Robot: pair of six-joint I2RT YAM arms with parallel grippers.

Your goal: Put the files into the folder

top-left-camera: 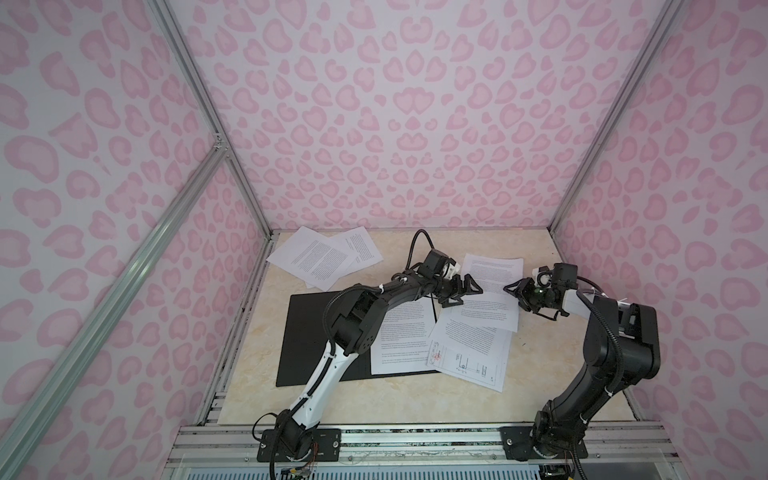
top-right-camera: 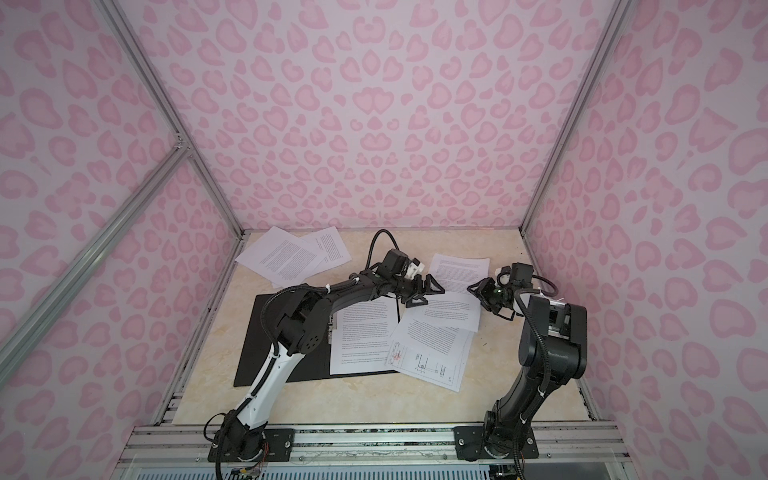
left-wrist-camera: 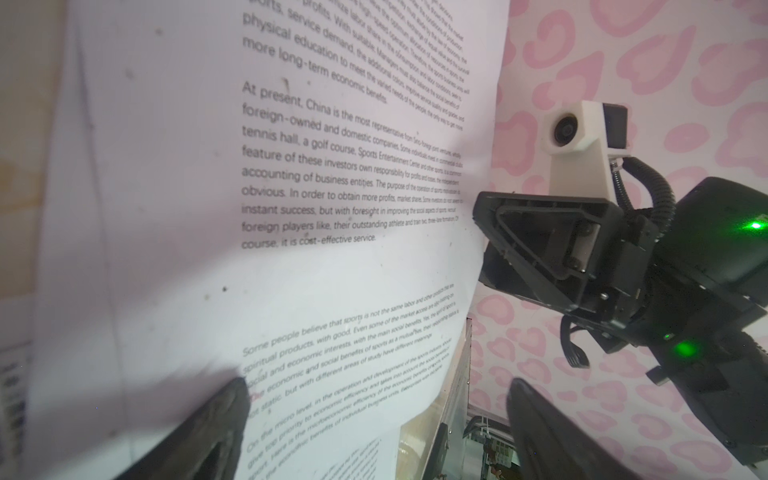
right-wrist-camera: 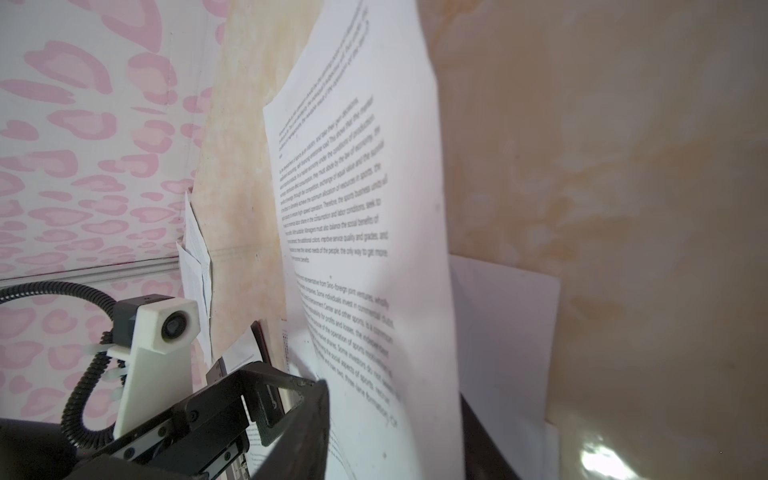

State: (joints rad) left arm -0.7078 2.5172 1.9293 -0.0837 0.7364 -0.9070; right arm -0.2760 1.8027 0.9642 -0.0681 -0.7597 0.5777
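A printed sheet (top-left-camera: 494,270), long axis far-to-near, lies right of the open folder (top-left-camera: 309,332) on the tabletop (top-left-camera: 415,399), between the wide-open left pincer (top-left-camera: 462,295) and the right pincer (top-left-camera: 513,296), whose half-closed jaws straddle its right edge, grip uncertain.

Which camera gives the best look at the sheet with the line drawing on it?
Both top views: the drawing sheet lies flat, partly under a text page, with its lines and red mark visible. The wrist views are filled with text pages close up; the drawing cannot be made out there.
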